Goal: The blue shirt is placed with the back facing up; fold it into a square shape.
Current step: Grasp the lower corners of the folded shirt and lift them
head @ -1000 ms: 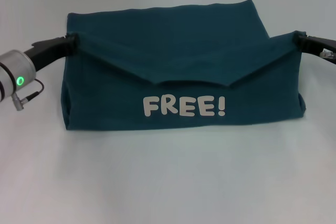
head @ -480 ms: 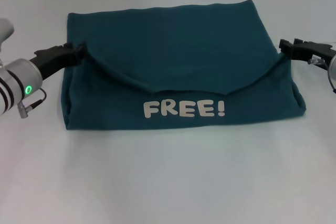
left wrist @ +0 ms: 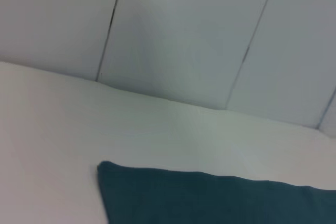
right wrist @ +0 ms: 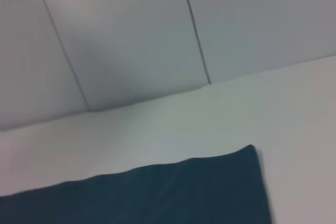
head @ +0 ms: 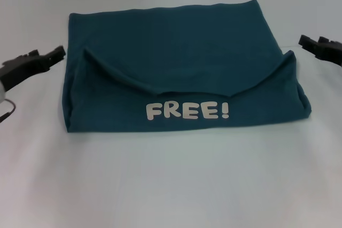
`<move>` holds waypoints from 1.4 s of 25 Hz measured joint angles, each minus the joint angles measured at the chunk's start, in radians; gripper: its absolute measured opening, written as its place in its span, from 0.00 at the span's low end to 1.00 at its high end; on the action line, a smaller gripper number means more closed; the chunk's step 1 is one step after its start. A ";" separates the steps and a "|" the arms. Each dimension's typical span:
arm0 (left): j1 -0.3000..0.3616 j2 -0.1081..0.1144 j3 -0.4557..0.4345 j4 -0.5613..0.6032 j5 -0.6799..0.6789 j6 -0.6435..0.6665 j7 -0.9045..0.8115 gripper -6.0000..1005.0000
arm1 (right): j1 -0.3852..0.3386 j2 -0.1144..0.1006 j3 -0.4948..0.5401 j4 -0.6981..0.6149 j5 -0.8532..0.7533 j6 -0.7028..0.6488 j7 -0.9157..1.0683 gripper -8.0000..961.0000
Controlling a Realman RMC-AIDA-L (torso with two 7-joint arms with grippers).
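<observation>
The blue shirt [head: 181, 68] lies folded on the white bench [head: 171, 185], between my left end effector [head: 56, 54] and my right end effector [head: 310, 42]. Both stand clear of the cloth, holding nothing; jaw spacing I cannot tell. Soft matte fabric, white "FREE!" lettering [head: 188, 110] facing up. Outline is a wide rectangle, not square: I judge a crosswise fold remains.

I see the shirt [head: 181, 68] lying folded on the table [head: 171, 185] — far side doubled forward over its middle. Left gripper [head: 51, 55] sits just off its left side, right gripper [head: 310, 41] off its right — neither touching.
</observation>
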 joint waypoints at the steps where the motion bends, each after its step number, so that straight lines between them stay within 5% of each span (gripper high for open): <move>1: 0.025 0.002 0.024 0.023 0.000 0.040 -0.036 0.73 | -0.017 -0.003 -0.005 -0.006 -0.002 -0.028 0.023 0.64; 8: 0.144 0.001 0.102 0.119 0.028 0.168 -0.155 0.76 | -0.128 -0.034 -0.160 -0.063 -0.009 -0.167 0.206 0.63; 13: 0.156 0.004 0.111 0.134 0.119 0.184 -0.220 0.76 | -0.175 -0.066 -0.256 -0.114 -0.027 -0.261 0.383 0.63; 20: 0.148 0.005 0.125 0.142 0.246 0.185 -0.255 0.76 | -0.186 -0.098 -0.263 -0.180 -0.140 -0.354 0.584 0.63; 35: 0.143 -0.016 0.303 0.146 0.293 0.143 -0.230 0.76 | -0.175 -0.098 -0.264 -0.201 -0.185 -0.362 0.641 0.63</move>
